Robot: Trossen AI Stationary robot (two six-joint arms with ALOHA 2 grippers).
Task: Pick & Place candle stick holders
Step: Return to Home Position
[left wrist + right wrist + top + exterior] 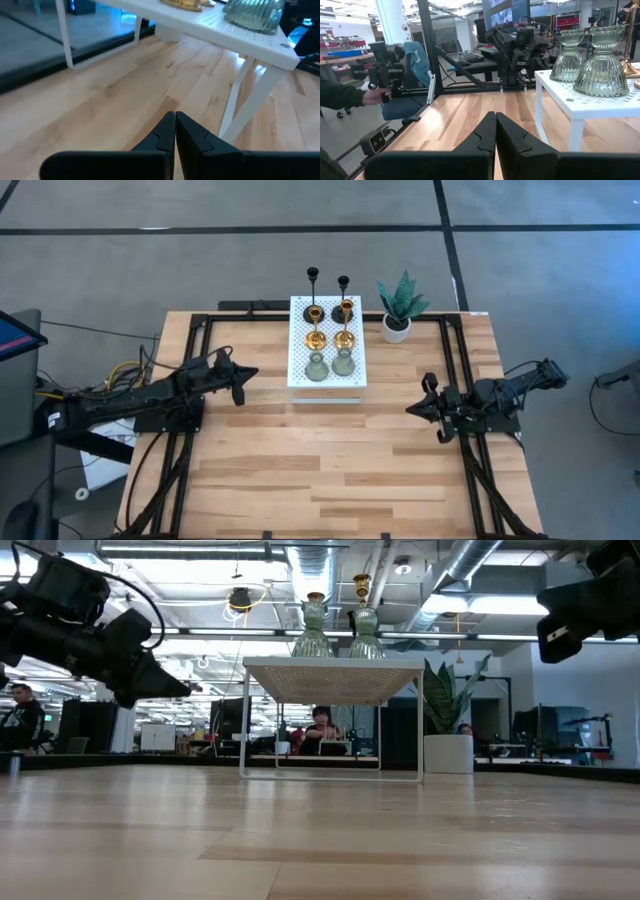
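Hovering empty over the tabletop (300, 470), fingers (165, 135) clenched shut on both arms, left gripper (248, 375) beside the shelf's (298, 350) left edge, marginally nearer, right gripper (410, 409) off its right front corner, six holders (316, 337) upright in pairs on the shelf between.

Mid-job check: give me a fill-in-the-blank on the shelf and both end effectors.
The white perforated shelf holds ___ candle stick holders.
Between the slim black holders and the ribbed pale glass holders stand the shiny ___ ones.
The left end effector and right end effector are both shut, holding ___.
Missing: six; gold; nothing.
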